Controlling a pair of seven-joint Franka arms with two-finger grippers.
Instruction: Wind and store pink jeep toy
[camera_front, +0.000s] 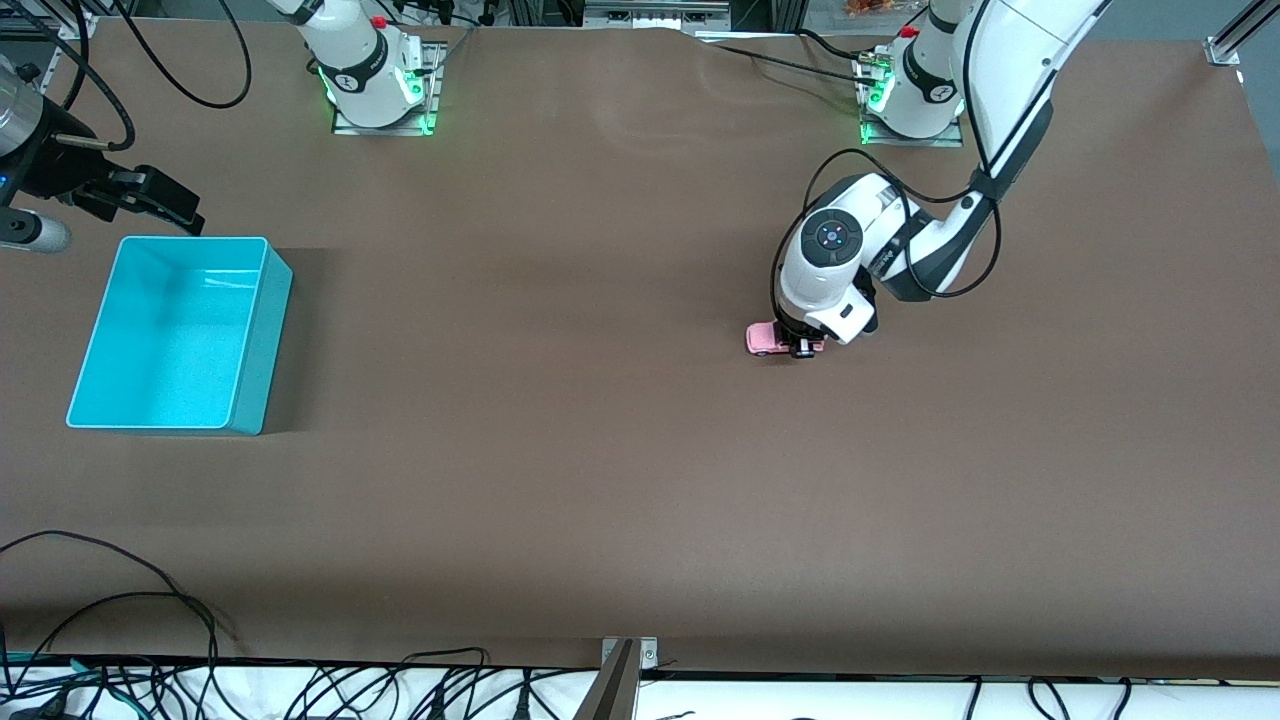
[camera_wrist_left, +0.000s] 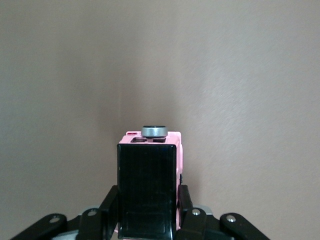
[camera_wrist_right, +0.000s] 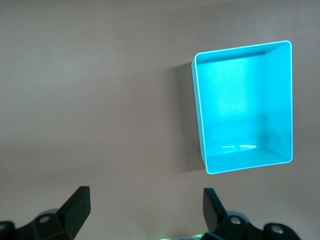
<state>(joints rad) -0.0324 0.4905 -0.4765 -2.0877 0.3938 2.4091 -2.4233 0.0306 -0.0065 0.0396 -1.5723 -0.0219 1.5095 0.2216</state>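
**benchbot_dan:** So where's this one at? Looks like the left end effector (camera_front: 800, 345) is down on the worktop (camera_front: 600, 500), toward the left arm's end, clamped on the pink jeep toy (camera_front: 770, 339).

**gearhead_mo:** Yep. In the left wrist view its fingers (camera_wrist_left: 109, 207) are pressed against both sides of the pink jeep toy (camera_wrist_left: 150, 195), black roof facing the camera and a wheel poking out at the end. The wheels seem to be on the worktop, not lifted, though I can't say for sure.

**benchbot_dan:** So the winding step, I'd guess? Grip's made, car's on the surface.

**gearhead_mo:** That's my read. Next move probably calls for dragging it backward with the wheels pressed down so the spring loads, keeping it straight so it doesn't twist out of the grip. Then it has to get to the turquoise bin (camera_front: 180, 335), which sits well apart at the right arm's end.

**benchbot_dan:** And the right arm?

**gearhead_mo:** Waiting. The right end effector (camera_front: 150, 200) hangs just off the bin's edge, spread wide, nothing in it. The bin (camera_wrist_right: 242, 107) is empty in its wrist view.
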